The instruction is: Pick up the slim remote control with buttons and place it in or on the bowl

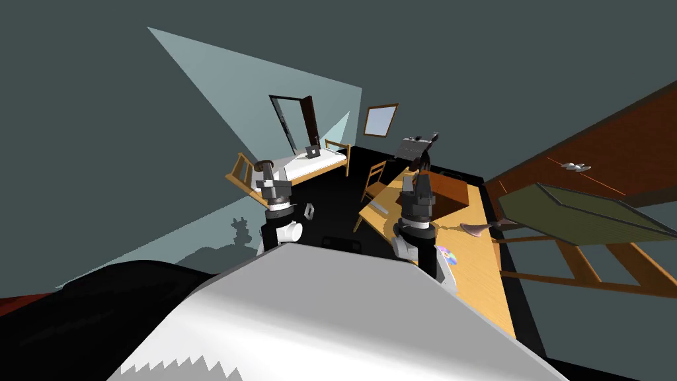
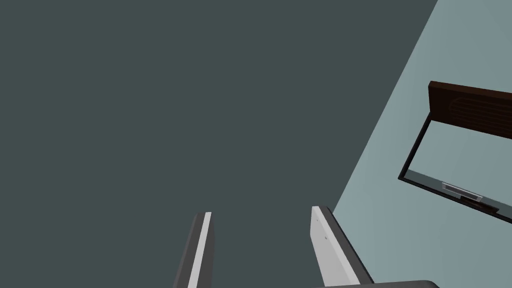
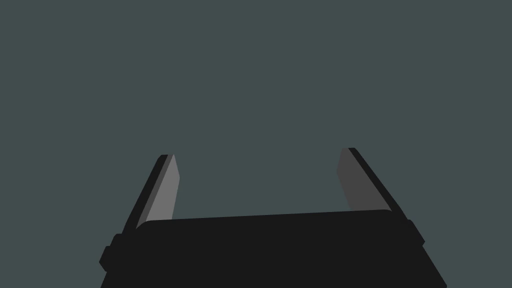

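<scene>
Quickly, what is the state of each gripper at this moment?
Left gripper: open, holding nothing.
Right gripper: open, holding nothing.

Dark teal-grey across most walls (image 1: 99, 132), with a pale blue-grey lit wedge (image 1: 264, 86) on the far one. Black on the floor (image 1: 330, 198). Warm orange-tan with faint grain on the desk (image 1: 479, 284) at right, and a rainbow sheen on the disc (image 1: 447, 255) at its near end. White mattress and light wood frame on the bed (image 1: 330, 161), far left. Dark brown on the door (image 1: 309, 119). Brown frame round a pale blue pane on the window (image 1: 381, 120). Red-brown on the far-right panel (image 1: 615, 145), and olive with fine stripes on the slab (image 1: 588, 215) nearer. Light grey blades edged in dark grey on the left gripper (image 2: 260, 212). Dull grey blades over a black body on the right gripper (image 3: 257, 152).
</scene>
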